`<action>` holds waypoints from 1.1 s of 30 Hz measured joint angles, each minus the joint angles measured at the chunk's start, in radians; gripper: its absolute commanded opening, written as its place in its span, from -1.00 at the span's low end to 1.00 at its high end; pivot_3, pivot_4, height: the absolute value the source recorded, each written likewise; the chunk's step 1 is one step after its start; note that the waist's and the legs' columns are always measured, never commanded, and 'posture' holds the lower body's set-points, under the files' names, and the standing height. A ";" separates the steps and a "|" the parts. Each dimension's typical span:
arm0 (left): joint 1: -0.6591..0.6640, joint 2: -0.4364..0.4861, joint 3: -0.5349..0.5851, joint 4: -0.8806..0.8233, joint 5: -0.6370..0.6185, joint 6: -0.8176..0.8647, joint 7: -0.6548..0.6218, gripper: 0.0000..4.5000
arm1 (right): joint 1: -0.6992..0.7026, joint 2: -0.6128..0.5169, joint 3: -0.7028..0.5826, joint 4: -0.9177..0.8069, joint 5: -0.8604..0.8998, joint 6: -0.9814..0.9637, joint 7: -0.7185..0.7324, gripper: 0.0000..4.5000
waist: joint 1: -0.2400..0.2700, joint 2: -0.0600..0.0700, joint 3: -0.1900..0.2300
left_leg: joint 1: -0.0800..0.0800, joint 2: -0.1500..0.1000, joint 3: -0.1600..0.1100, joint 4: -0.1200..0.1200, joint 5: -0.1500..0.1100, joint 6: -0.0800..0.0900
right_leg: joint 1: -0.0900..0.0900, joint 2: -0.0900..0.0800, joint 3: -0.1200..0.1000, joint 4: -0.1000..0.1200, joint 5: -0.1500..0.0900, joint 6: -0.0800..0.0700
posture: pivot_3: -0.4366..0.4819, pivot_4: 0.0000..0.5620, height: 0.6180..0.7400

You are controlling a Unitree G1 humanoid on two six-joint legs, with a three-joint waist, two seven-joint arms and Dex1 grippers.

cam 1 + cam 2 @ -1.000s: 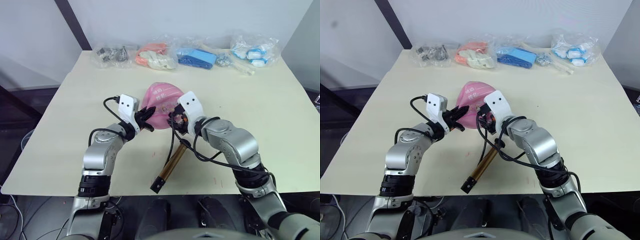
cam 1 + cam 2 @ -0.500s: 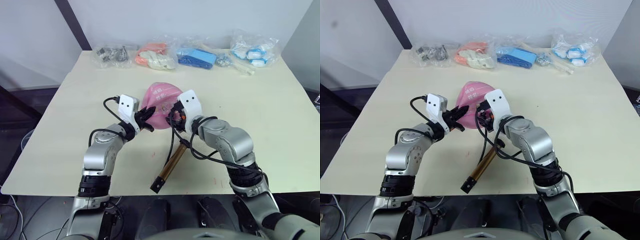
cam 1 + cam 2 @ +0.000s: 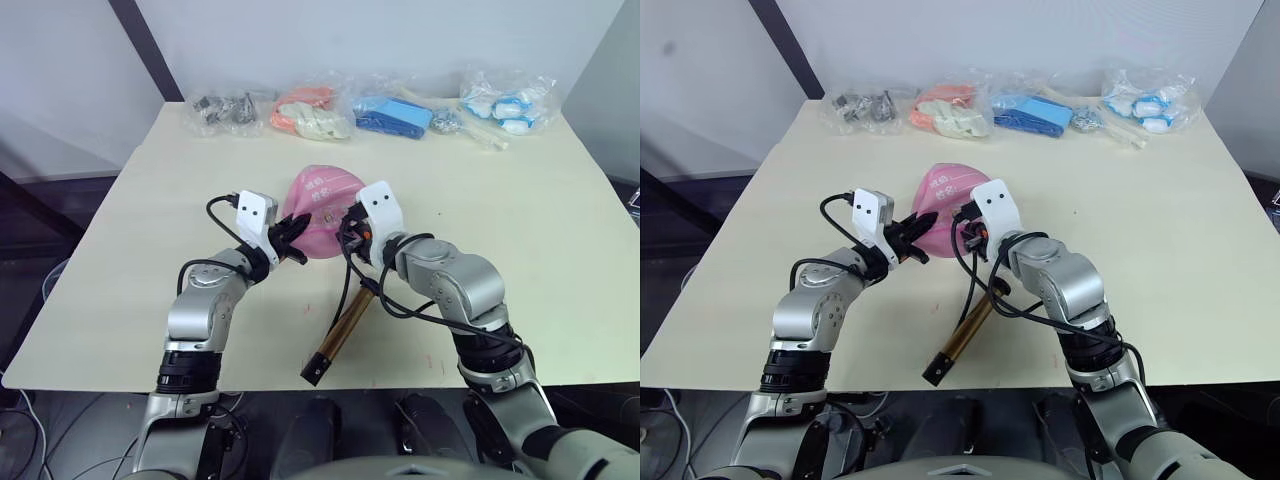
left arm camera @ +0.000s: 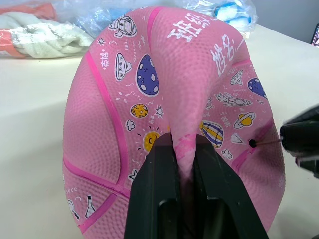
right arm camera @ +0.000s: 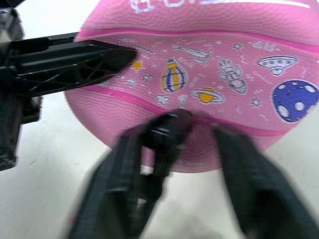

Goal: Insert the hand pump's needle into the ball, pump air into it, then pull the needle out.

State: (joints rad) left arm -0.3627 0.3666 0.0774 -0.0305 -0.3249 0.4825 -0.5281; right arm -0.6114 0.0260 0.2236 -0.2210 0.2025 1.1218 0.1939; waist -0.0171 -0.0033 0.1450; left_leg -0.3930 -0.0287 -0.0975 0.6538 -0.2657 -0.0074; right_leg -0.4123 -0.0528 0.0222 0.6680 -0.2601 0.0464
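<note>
a: the ball sits near the middle of the surface, a saggy pink dome folded in on itself, between our two hands.

b: yes, and our left hand is clamped on a pinched fold of its skin; in the left wrist view we see both black fingers pressing the pink ridge between them.

a: we see the valve dot just beside that fold, with the needle pointing at it, its tip at the dot. we cannot tell if it has gone in.

b: our right hand is closing on the black end of the hose that carries the needle, fingers still open around it, right up against the ball's near side.

a: the hand pump lies on the surface nearer us than the ball, its gold-bronze body slanting, one black cap close to the near edge. the hose loops up from it to our right hand.

b: along the far edge we see clear bags in a row, well apart from the ball.
</note>
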 measured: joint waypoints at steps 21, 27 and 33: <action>-0.029 0.038 -0.023 0.033 0.008 -0.002 -0.075 -1.00 | -0.152 -0.330 0.294 0.064 -0.105 -0.208 0.290 -0.81 | -0.002 0.000 0.000 | 0.001 0.000 0.000 0.000 0.000 0.000 | 0.001 0.000 0.000 0.001 0.000 0.000 | -0.05 -0.47 1.00; -0.050 0.056 -0.028 0.044 0.007 0.018 -0.104 -1.00 | -0.223 -0.379 0.362 0.125 -0.160 -0.258 0.403 -0.81 | -0.002 0.000 0.000 | 0.001 0.000 0.000 0.000 0.000 0.000 | 0.001 0.000 0.000 0.000 0.000 0.000 | -0.05 -0.47 1.00; -0.071 0.066 -0.023 0.048 -0.008 0.066 -0.122 -1.00 | -0.304 -0.361 0.397 0.228 -0.205 -0.266 0.487 -0.81 | -0.003 0.000 0.000 | 0.001 0.000 0.000 0.000 0.000 0.000 | 0.001 0.000 0.000 0.001 0.000 0.000 | -0.05 -0.47 1.00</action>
State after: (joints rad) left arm -0.4333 0.4330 0.0545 0.0174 -0.3332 0.5490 -0.6500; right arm -0.9157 -0.3354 0.6210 0.0069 -0.0020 0.8554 0.6809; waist -0.0198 -0.0038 0.1448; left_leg -0.3918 -0.0291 -0.0975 0.6543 -0.2654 -0.0073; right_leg -0.4113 -0.0529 0.0222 0.6686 -0.2602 0.0464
